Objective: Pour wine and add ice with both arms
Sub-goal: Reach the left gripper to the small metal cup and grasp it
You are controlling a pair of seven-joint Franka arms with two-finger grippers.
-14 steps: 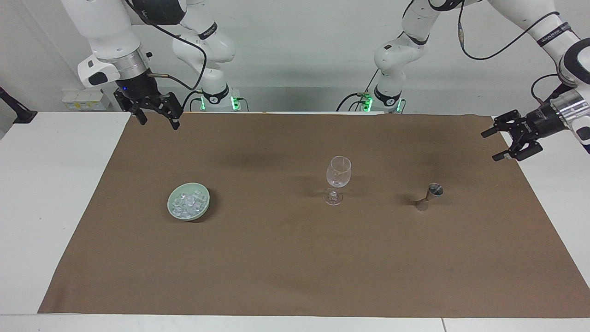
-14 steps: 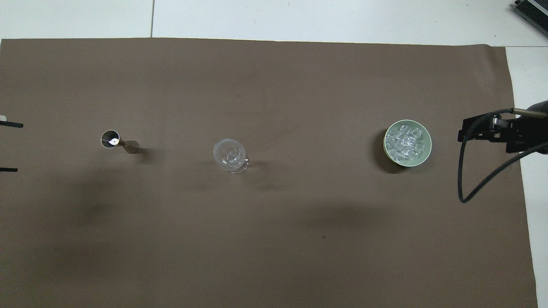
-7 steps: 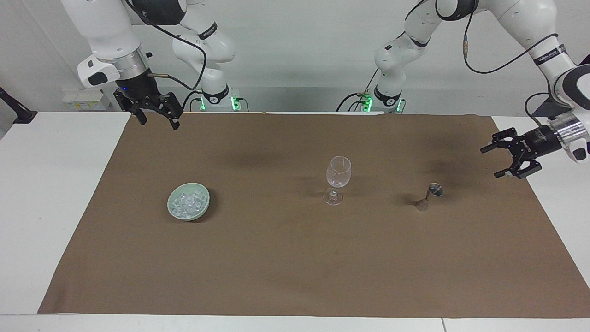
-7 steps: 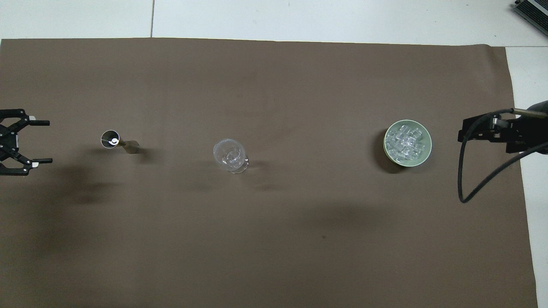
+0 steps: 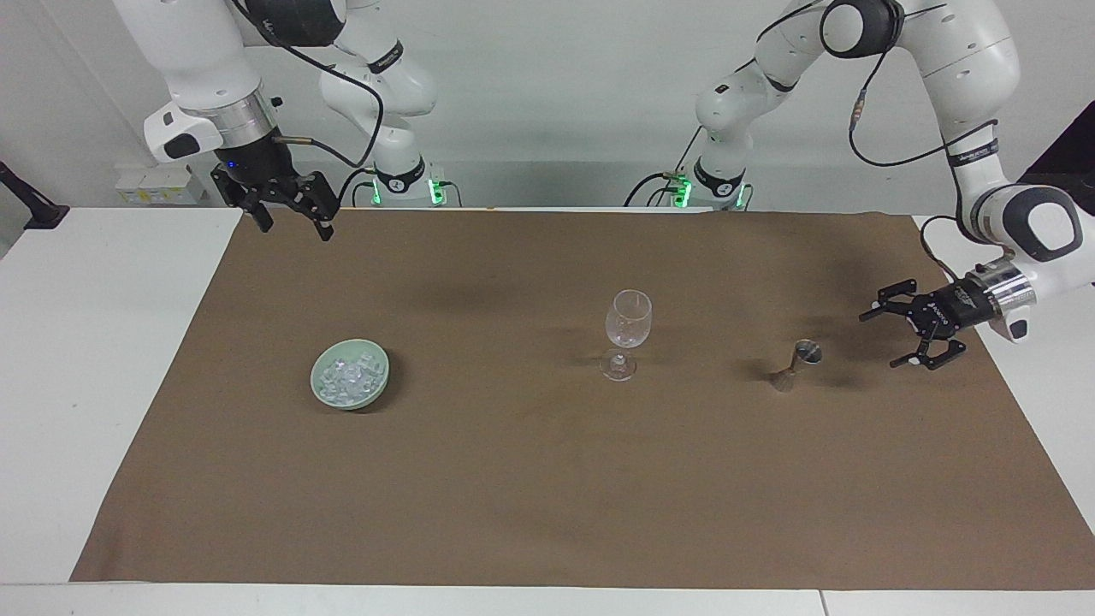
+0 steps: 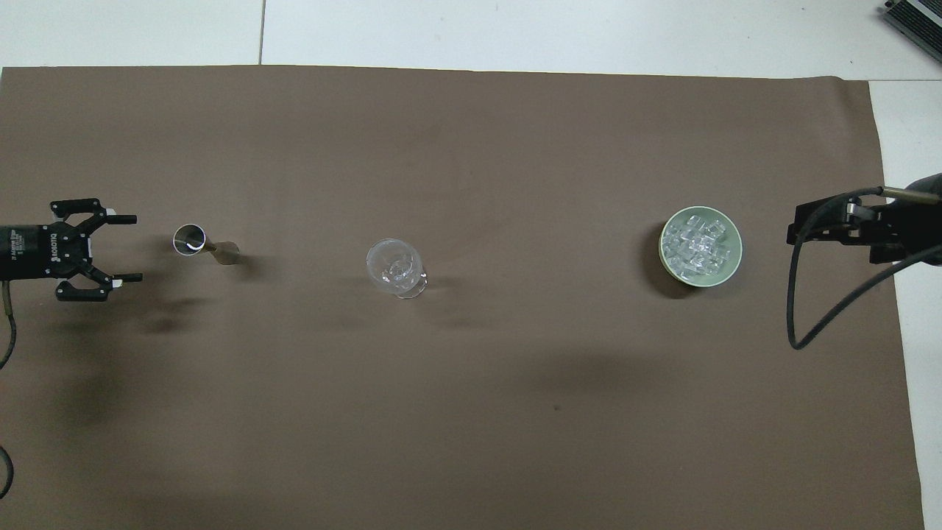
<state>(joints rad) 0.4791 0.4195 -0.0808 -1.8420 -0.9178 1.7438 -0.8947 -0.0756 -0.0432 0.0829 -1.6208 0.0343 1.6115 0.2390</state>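
left gripper (image 5: 891,337), jaws wide and turned sideways, hangs low just beside the jigger (image 5: 796,363) at the left arm's end of the brown mat (image 5: 547,479), not touching it. the slim metal jigger stands on a narrow foot; a finger clipping its cup on the way in could likely tip it and spill whatever it holds. right gripper (image 5: 287,208), jaws also wide, waits high over the right arm's end of the mat, well apart from the bowl (image 5: 380,382). the ice (image 5: 349,376), many small clear cubes glinting whitish, lies heaped in that pale green bowl toward the right arm's end. the cubes look slick and may slip from a pinch. the glass (image 5: 628,328) stands upright between bowl and jigger; a careless swing could topple it.
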